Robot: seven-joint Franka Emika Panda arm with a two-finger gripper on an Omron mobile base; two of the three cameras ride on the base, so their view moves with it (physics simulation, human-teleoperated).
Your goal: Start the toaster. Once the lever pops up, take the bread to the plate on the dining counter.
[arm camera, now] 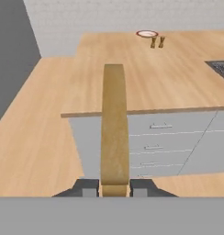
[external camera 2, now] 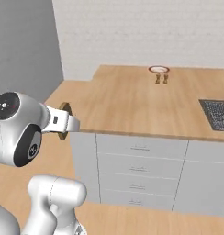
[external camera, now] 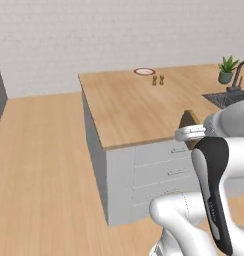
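Short of the table's [arm camera: 132, 82] near edge, the end effector [arm camera: 114, 187] is clenched on the bread [arm camera: 114, 133], held edge-on out in front. The plate [arm camera: 147, 33] rests at the table's far side, just beside two small brown shakers [arm camera: 157, 42].

A glossy white robot arm [external camera: 194, 220] of rounded segments, with black joint panels, a dark round end cap and two small dark fingertips [arm camera: 88, 187].
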